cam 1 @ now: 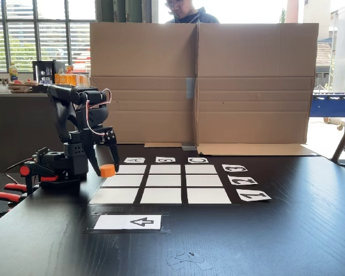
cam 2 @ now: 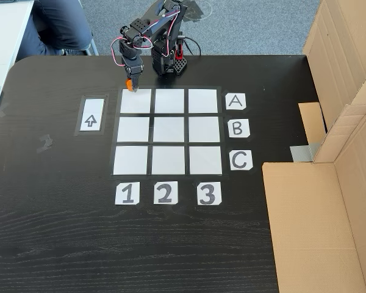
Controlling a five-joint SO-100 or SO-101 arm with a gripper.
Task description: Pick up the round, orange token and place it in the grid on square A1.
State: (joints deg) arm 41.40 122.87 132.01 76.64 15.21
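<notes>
My gripper (cam 1: 107, 168) (cam 2: 131, 84) is shut on the orange token (cam 1: 107, 170) (cam 2: 130, 86), which sits between the fingertips and pokes out below them. The token hangs at the robot-side edge of the grid (cam 1: 164, 180) (cam 2: 168, 130), just outside the A row. Square A1 (cam 1: 114, 196) (cam 2: 135, 101) is the front-left cell in a fixed view and the top-left cell in the fixed view from above. It is blank, and the token is right by its outer edge. All nine cells are bare.
A white card with a black arrow (cam 1: 128, 222) (cam 2: 91, 114) lies beside column 1. A tall cardboard wall (cam 1: 201, 83) (cam 2: 344, 110) stands along the far side, with a person (cam 1: 190, 11) behind it. Red clamps (cam 1: 11, 192) hold the arm's base at the table edge.
</notes>
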